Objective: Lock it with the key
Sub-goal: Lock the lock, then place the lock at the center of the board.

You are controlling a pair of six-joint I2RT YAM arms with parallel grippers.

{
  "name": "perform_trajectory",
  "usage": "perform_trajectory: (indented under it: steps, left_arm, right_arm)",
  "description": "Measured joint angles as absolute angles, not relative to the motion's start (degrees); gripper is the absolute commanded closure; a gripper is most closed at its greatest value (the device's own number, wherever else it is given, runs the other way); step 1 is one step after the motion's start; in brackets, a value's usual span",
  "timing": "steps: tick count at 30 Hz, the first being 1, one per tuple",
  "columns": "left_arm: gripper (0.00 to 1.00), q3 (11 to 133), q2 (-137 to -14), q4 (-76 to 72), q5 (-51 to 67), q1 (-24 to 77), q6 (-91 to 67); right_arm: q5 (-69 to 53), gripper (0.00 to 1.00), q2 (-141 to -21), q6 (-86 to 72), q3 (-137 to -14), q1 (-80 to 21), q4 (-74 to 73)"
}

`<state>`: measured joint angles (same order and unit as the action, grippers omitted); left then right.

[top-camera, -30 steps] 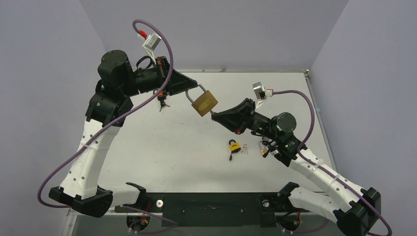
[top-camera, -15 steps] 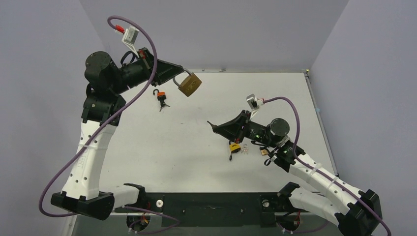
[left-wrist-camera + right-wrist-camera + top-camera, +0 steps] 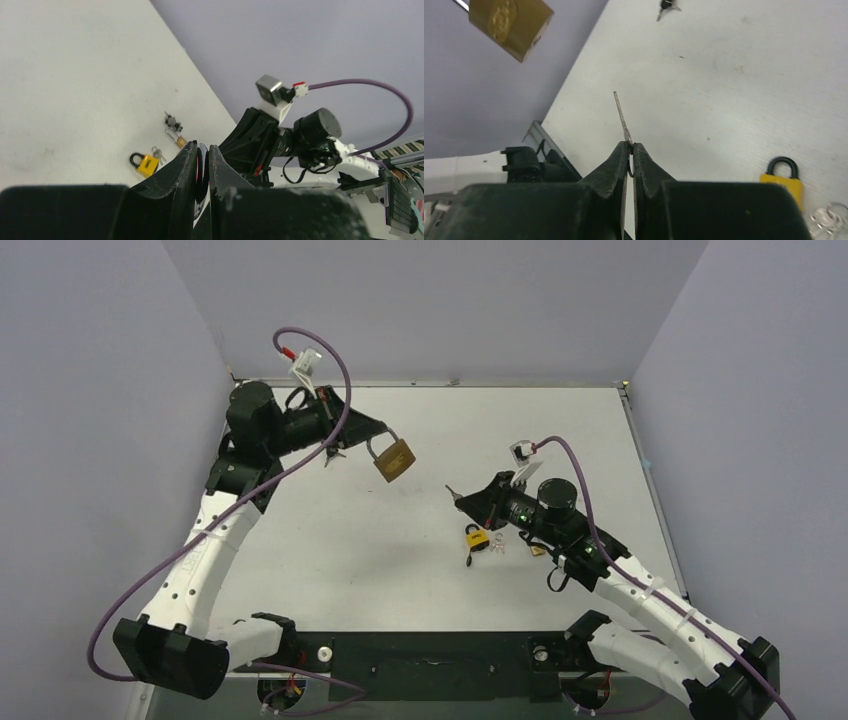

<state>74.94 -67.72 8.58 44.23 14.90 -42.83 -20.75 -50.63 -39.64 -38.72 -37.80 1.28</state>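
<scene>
The left gripper (image 3: 371, 437) is pinching the brass padlock (image 3: 394, 460) by its shackle, dangling it above the table. The right gripper (image 3: 629, 147) is clamping the key (image 3: 622, 117), whose blade is pointing roughly toward the padlock, well apart. The keyhole is probably facing it, though it's hard to see.

The big padlock (image 3: 509, 22) had a brass-coloured metal body, brushed and a little shiny, and a smooth silvery metal shackle (image 3: 371, 447). The key (image 3: 622, 116) was thin, plain grey metal. The table (image 3: 749, 90) was white and matt, with small dark specks. The small padlock (image 3: 781, 182) had a yellow, plastic-looking body. The fingers (image 3: 609, 170) of the right gripper (image 3: 629, 146) looked like matt black plastic.
</scene>
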Motion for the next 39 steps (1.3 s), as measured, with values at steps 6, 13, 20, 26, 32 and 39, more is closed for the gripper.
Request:
perform_trajectory:
  steps: [6, 13, 20, 26, 32, 39]
  left_arm:
    - [1.0, 61.8, -68.1, 8.3, 42.0, 20.2, -41.5]
    - [1.0, 51.0, -73.4, 4.9, 42.8, 26.5, -41.8]
    - [1.0, 49.2, -82.3, -0.3, 44.9, 26.9, -42.4]
    - [1.0, 49.2, -90.7, -4.7, 46.2, 27.1, -42.6]
    - [1.0, 49.7, -100.0, -8.7, 48.3, 27.6, -43.4]
    - [1.0, 56.8, -105.6, -4.0, 47.9, 27.8, -40.4]
  right_arm:
    - [-11.9, 1.0, -52.1, -39.1, -40.4, -37.8, -9.1]
    - [-8.9, 1.0, -58.8, -39.2, -41.0, -37.8, -11.8]
    - [-7.7, 1.0, -64.3, -39.6, -41.0, -37.9, -10.8]
    - [-7.6, 1.0, -67.3, -39.7, -40.9, -38.3, -9.2]
    - [-7.5, 1.0, -68.1, -39.7, -40.3, -38.4, -8.0]
    - [-7.2, 1.0, -68.5, -39.9, -39.5, -38.5, -6.5]
